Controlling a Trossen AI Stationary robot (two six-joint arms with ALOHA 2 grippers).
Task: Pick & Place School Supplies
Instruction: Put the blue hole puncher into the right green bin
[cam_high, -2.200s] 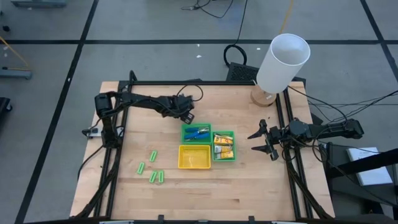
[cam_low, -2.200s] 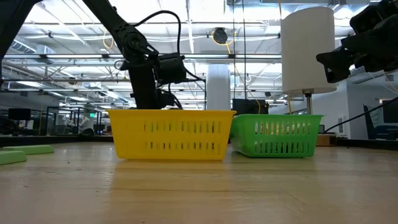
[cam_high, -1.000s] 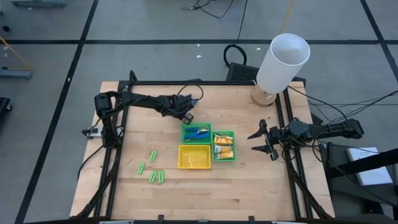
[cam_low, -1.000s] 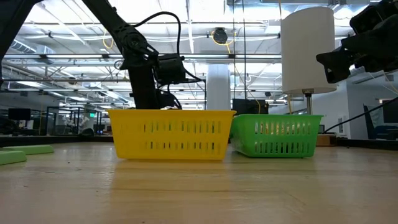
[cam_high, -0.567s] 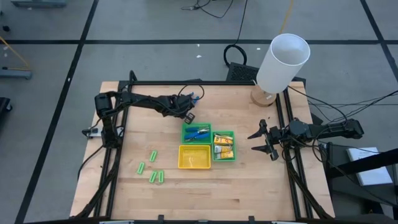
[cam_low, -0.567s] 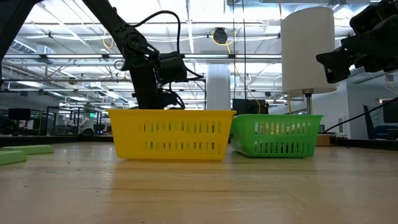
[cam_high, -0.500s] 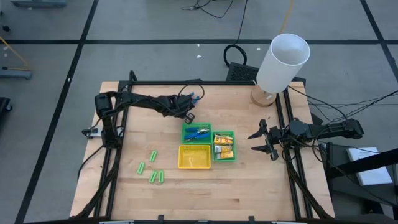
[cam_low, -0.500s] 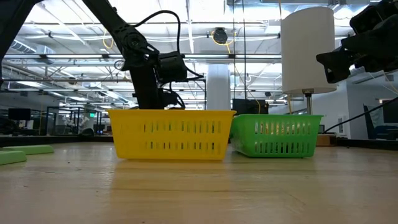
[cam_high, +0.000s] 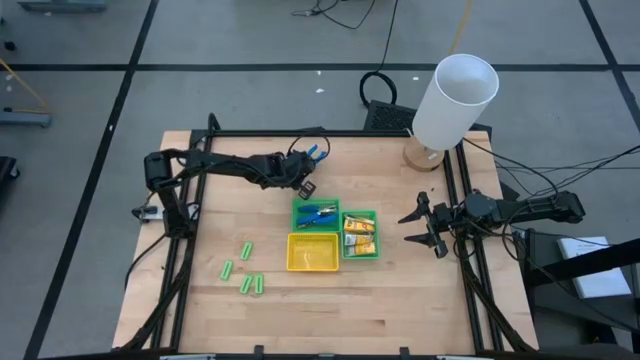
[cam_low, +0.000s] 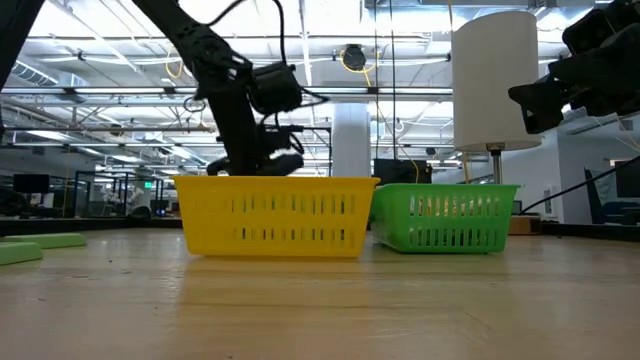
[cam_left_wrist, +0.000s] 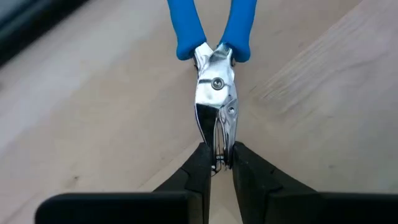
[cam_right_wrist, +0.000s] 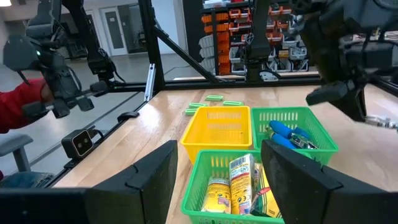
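A blue-handled plier-like tool (cam_left_wrist: 216, 81) shows in the left wrist view over the bare wood, with my left gripper (cam_left_wrist: 217, 160) shut on it. From above, this tool (cam_high: 316, 152) is beyond the trays, toward the far edge, at the tip of my left gripper (cam_high: 309, 163). More blue-handled tools lie in a green tray (cam_high: 316, 214). Yellow-orange packets fill a second green tray (cam_high: 359, 236). Several light-green sticks (cam_high: 245, 270) lie flat on the table to the left of the yellow tray (cam_high: 312, 252). My right gripper (cam_high: 425, 226) waits open at the right edge. My left gripper pinches the tool's metal nose (cam_left_wrist: 217, 134) between its two fingertips (cam_left_wrist: 200, 163). The fingers come slanting down from the table's left and lie along the tool. The blue handles (cam_left_wrist: 186, 31) point away from the fingers; their free ends are out of the frame.
A big white cylinder (cam_high: 455, 100) stands on a wooden foot at the far right corner. The three trays sit close together mid-table. A black frame (cam_high: 215, 135) runs along the table's edges. Bare wood lies toward the near edge.
My left gripper has risen and tipped a little, drawing slightly toward the far edge. The blue-handled tool has gone with it. The right arm has kept still.
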